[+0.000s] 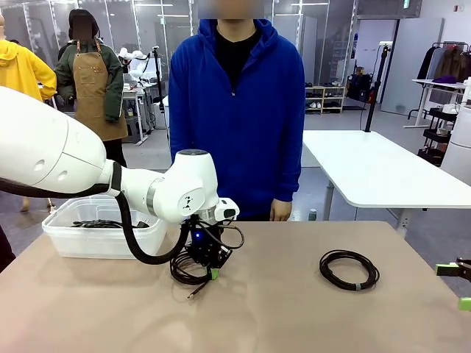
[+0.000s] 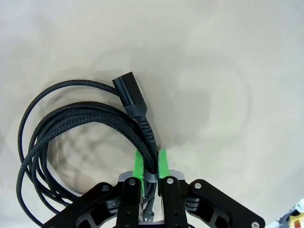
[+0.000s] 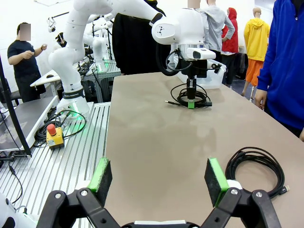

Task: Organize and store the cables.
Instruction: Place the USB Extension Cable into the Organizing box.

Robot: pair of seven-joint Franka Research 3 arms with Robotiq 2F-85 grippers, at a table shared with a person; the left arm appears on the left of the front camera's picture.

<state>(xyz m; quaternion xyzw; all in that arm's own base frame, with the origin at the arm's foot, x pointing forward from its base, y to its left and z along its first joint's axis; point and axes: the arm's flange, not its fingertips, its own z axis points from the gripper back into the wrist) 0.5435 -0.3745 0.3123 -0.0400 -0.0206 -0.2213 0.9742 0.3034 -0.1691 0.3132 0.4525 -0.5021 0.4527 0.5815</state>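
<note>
My left gripper (image 1: 212, 269) is shut on a black coiled cable (image 1: 181, 273) in front of the person, close over the tabletop. In the left wrist view the green pads (image 2: 137, 164) pinch the cable (image 2: 71, 112) just behind its black plug (image 2: 130, 92), and the loops hang to the left. A second coiled cable (image 1: 324, 269) lies flat on the table to the right. My right gripper (image 3: 157, 176) is open near the table's right edge, with that coil (image 3: 256, 152) lying to the left of its fingers. It also shows at the front view's right edge (image 1: 455, 287).
A clear plastic bin (image 1: 66, 239) stands on the table's left, behind my left arm, with a black cable (image 1: 99, 223) inside. A person in a blue hoodie (image 1: 235, 110) stands at the far edge. A white table (image 1: 383, 173) stands behind at right.
</note>
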